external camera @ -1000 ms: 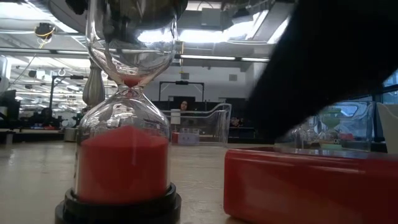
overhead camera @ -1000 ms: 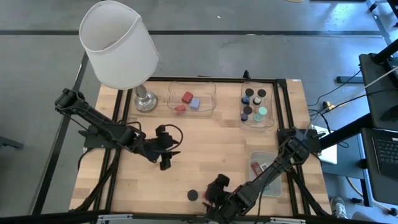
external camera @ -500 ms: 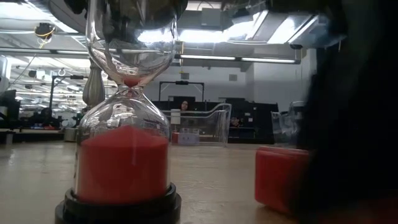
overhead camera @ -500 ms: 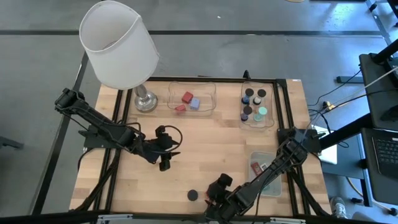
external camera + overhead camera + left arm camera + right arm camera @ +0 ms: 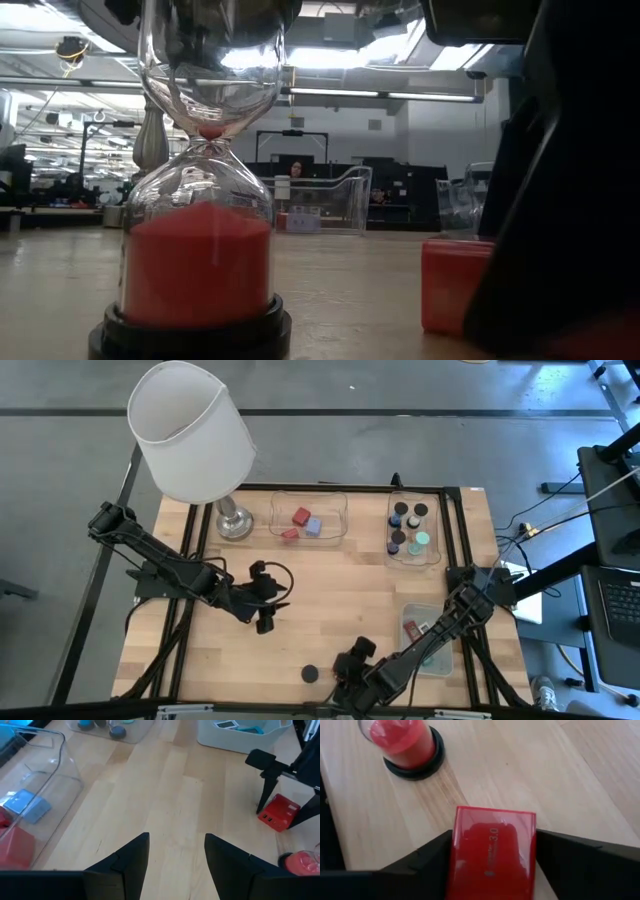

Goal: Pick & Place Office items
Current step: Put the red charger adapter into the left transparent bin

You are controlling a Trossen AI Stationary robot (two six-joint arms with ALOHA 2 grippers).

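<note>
A red block (image 5: 492, 855) marked "3.0" lies flat on the wooden table (image 5: 330, 590) near its front edge. My right gripper (image 5: 494, 836) stands over it with a finger on each side. In the high view the gripper (image 5: 348, 668) hides the block. An hourglass (image 5: 311, 673) with red sand and a black base stands just left of it. My left gripper (image 5: 175, 845) hovers open over the table's middle left (image 5: 266, 616), with nothing between its fingers. My right gripper is closing on the red block from its two long sides (image 5: 456, 857) with its two fingers (image 5: 427, 857). The fingers slant steeply down from the table's near right and lie along the block. Its underside rests on the table (image 5: 455, 325).
A clear tray (image 5: 340, 510) at the back holds red blocks and a lavender cube. A second clear tray (image 5: 437, 555) at the back right holds several black cylinders. A pale-green tray (image 5: 437, 615) with flat pieces stands at the right. A white-shaded lamp (image 5: 190, 435) fills the back left corner.
My right gripper has sunk toward the red block and tipped more steeply downward. In the low view its dark finger now stands in front of most of the block.
</note>
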